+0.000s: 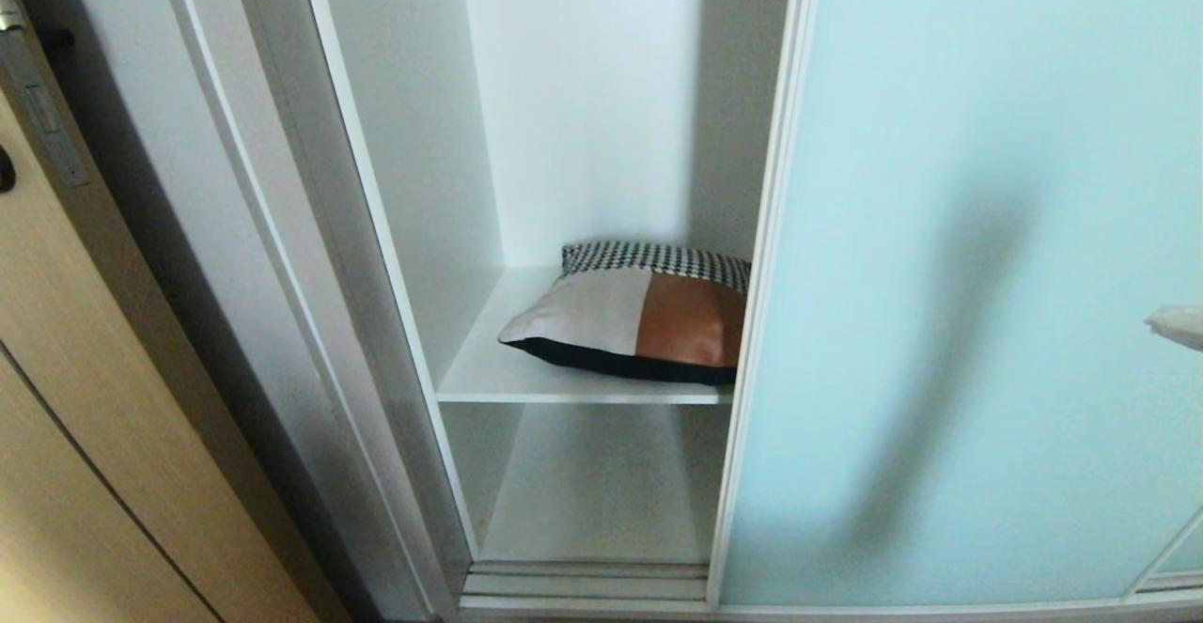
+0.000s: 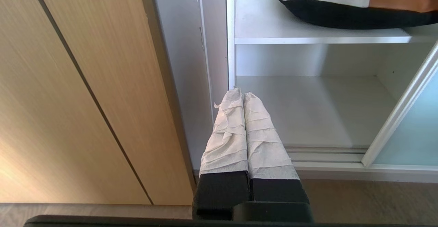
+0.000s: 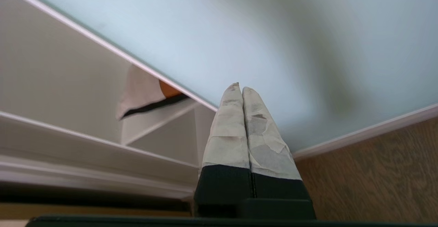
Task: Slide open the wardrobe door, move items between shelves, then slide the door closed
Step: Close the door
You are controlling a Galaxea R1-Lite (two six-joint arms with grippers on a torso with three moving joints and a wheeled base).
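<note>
1. Sliding wardrobe door (image 1: 968, 275): pale blue frosted glass in a thin silver frame, pushed over to the right, so the left part of the white wardrobe stands open.
2. Cushion (image 1: 639, 318): lying flat on the upper shelf (image 1: 489, 374), toward the right side, with its right end tucked behind the door's frame.
3. On the cushion: a black-and-white checked strip at the back, a cream patch on the left, a rust-orange patch on the right, and a dark underside.
4. Lower shelf (image 1: 592, 501): right under the upper one, white, down near the door tracks.
5. Left gripper (image 2: 238, 91): fingers wrapped in pale cloth tape, pressed tight together, holding nothing.
6. Left gripper's place: low, in front of the wardrobe's left side panel, apart from both shelves, and not seen from the head camera.
7. Right gripper (image 3: 238, 86): taped fingers squeezed together too, with nothing between them.
8. Right gripper's place: in front of the blue glass, close to the door's left edge in the right wrist camera; touching or not, cannot tell.
9. In the head camera: only a pale tip of the right gripper, peeking in at the far right edge.
10. On the glass: a long dark shadow.
11. Tan wooden door (image 1: 85, 397): left of the wardrobe, with a metal latch plate (image 1: 42, 106) on its edge.
12. Brown wood-grain floor (image 3: 373, 175): under the wardrobe's front.
</note>
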